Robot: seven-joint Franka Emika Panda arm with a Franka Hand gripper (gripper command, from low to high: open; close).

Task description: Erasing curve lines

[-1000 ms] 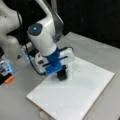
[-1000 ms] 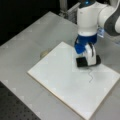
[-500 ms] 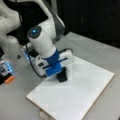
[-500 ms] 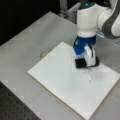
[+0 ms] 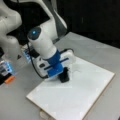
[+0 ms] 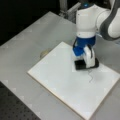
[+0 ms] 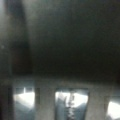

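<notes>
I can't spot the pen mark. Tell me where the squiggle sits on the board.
In a front view the squiggle lies near the white board's right side, just below the black eraser under the gripper.

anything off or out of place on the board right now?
Nothing stands out. The white board lies flat on the table, the black eraser under the gripper sits on it, and the curve lines beside it remain unerased. No spills or damage visible.

White rounded arm (image 5: pixel 42 45), glowing blue disc on its joint, blue wrist bracket (image 5: pixel 56 66), black cable alongside, grey elbow band.
</notes>
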